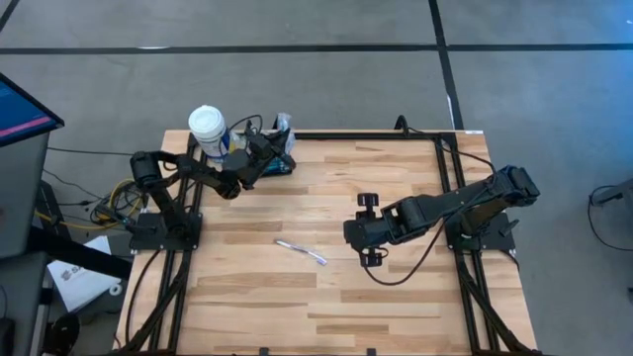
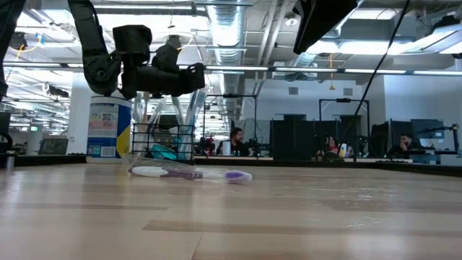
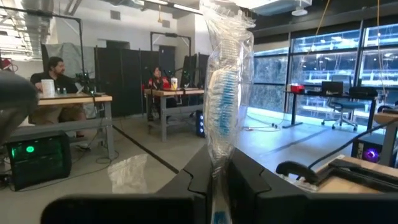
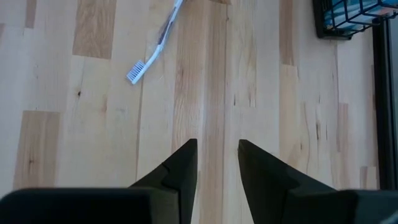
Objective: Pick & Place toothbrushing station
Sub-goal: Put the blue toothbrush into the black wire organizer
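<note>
Counting from my remote seat: I'm seeing one small black wire-mesh rectangular caddy [image 1: 278, 158], sitting at the far left edge of the pale butcher-block wooden table [image 1: 396, 287] with something teal inside it. Just left of it one big white-capped cylindrical bottle with a blue label [image 1: 209, 132] is standing upright. One slim clear-and-purple toothbrush with purple bristles [image 1: 301, 252] is lying flat near the middle of the table, well apart from the caddy.

Two dark arms. The left gripper [image 1: 259, 150] is hovering over the caddy, and in its wrist view its fingers [image 3: 245, 180] are pinching the bottom of one crinkly clear plastic sleeve with a blue toothbrush inside [image 3: 225, 93], jaws nearly together around it, the packet pointing straight up. In the low view a couple of clear wrappers are sticking up out of the mesh, though I can't count them exactly.

The right gripper [image 1: 369, 228] is hanging over bare wood right of centre, its fingers [image 4: 183, 168] standing apart with plain planks showing between them, holding nothing.

Past the table I'm seeing an open office with people sitting at desks.
</note>
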